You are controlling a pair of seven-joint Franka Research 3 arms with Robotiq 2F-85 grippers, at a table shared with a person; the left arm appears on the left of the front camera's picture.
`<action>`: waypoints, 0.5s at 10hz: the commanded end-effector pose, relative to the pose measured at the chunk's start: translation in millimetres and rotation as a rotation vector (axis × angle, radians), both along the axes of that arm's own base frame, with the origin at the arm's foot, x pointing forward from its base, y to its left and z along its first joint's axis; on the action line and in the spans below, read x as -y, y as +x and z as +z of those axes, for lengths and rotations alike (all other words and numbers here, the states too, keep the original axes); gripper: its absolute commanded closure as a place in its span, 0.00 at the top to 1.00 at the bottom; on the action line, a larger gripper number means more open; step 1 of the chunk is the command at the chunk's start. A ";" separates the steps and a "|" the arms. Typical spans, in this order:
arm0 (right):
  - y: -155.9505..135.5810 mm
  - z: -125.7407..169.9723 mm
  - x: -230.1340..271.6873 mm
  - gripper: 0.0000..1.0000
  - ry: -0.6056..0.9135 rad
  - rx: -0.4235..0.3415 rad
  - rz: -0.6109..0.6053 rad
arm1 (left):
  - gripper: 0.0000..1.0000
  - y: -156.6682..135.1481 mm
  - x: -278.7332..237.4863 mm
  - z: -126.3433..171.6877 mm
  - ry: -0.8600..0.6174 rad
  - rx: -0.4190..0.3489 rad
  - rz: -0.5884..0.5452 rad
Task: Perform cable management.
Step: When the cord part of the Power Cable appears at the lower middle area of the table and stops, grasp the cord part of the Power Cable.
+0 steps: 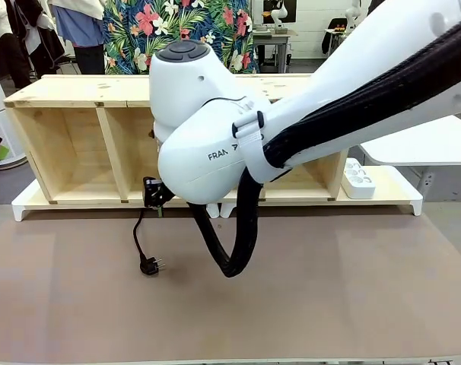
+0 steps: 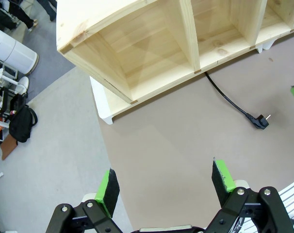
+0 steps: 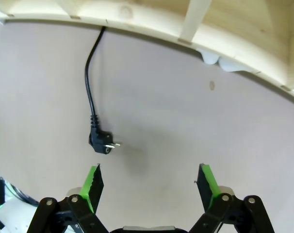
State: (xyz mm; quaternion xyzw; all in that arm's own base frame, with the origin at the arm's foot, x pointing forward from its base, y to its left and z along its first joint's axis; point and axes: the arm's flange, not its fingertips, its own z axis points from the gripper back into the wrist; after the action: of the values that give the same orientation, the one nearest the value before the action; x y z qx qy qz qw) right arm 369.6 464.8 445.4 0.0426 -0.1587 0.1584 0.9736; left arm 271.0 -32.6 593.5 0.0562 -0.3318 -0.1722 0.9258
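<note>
- The left gripper hung above the table, jaws apart and empty
- A wooden shelf stood along the far side
- The cable ran from the shelf's front edge onto the table, its plug lying free
- The right gripper hovered near the plug, jaws wide, holding nothing
- A white power strip sat by the shelf's right end

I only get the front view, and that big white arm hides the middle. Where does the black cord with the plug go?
Observer: In the right wrist view the cable runs from its plug to the wooden shelf's bottom edge and vanishes there.
Operator: Is a claw holding it?
Observer: No, the right gripper is open; the plug lies free on the table.
Operator: And the other arm?
Observer: The left gripper is open too, holding nothing.
</note>
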 end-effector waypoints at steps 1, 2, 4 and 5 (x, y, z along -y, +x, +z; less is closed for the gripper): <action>-0.4 -10.1 -18.9 1.00 -0.020 -0.007 -0.036 | 1.00 0.3 -0.2 0.8 -0.001 0.008 0.001; -3.5 -12.6 -23.6 1.00 -0.017 -0.004 -0.019 | 1.00 0.3 -0.2 0.8 -0.001 0.008 0.001; -7.3 -12.6 -26.1 1.00 0.002 -0.004 -0.005 | 1.00 0.3 -0.2 0.8 -0.001 0.008 0.001; -8.7 -11.5 -24.7 1.00 0.007 -0.005 -0.006 | 1.00 0.3 -0.2 0.8 -0.001 0.008 0.001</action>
State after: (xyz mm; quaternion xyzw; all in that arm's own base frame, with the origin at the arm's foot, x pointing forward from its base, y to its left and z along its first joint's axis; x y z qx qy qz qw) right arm 358.3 484.7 432.9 0.0460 -0.1462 0.1676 0.9739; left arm 271.0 -32.5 593.5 0.0561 -0.3318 -0.1722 0.9258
